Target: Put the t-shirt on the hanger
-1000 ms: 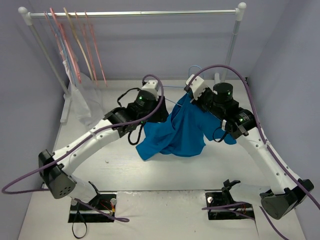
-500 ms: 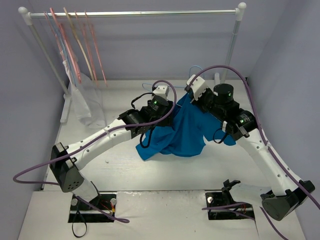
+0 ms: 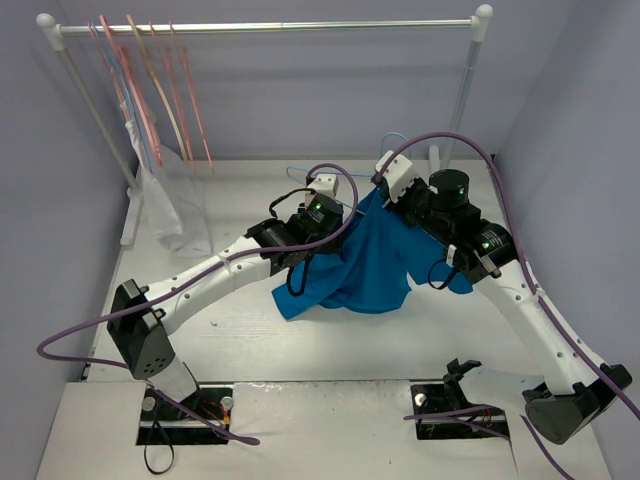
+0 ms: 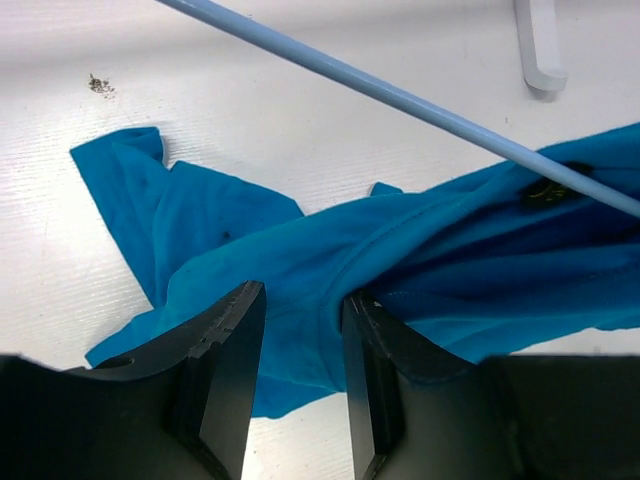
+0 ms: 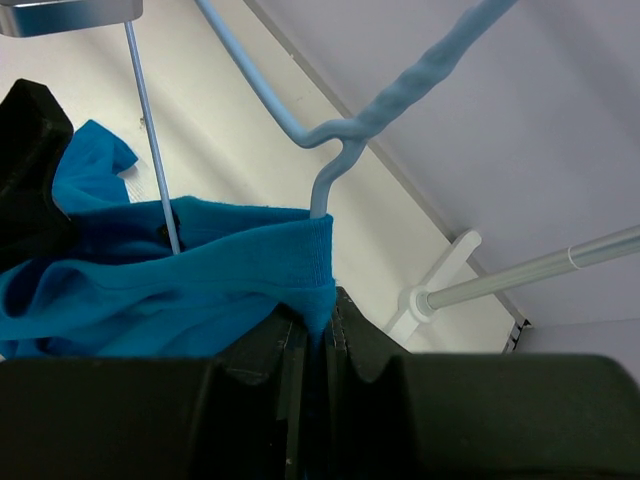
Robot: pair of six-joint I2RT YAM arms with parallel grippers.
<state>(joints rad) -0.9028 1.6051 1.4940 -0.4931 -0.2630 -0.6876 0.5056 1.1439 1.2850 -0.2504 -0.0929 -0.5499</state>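
The bright blue t-shirt [image 3: 365, 265] hangs bunched from its collar, its lower part lying on the table. My right gripper [image 3: 381, 193] is shut on the ribbed collar [image 5: 300, 240] and holds it up. The thin light-blue hanger [image 3: 392, 137] is threaded into the collar: its hook [image 5: 345, 135] rises just above the neckband and one arm [image 4: 400, 100] runs out across the cloth. My left gripper [image 3: 337, 228] is open, its jaws [image 4: 297, 335] astride a fold of the t-shirt [image 4: 300, 270], fingers [image 4: 228, 370] close above the cloth.
A clothes rack [image 3: 270, 27] spans the back, with pink and tan hangers [image 3: 150, 90] at its left end. A translucent whitish garment [image 3: 165, 205] hangs below them. The rack's right post [image 3: 463, 95] and white foot [image 4: 540, 50] stand just behind the shirt.
My left arm has come down a little, bringing its open gripper onto the shirt. The right gripper and the held collar have stayed almost still.
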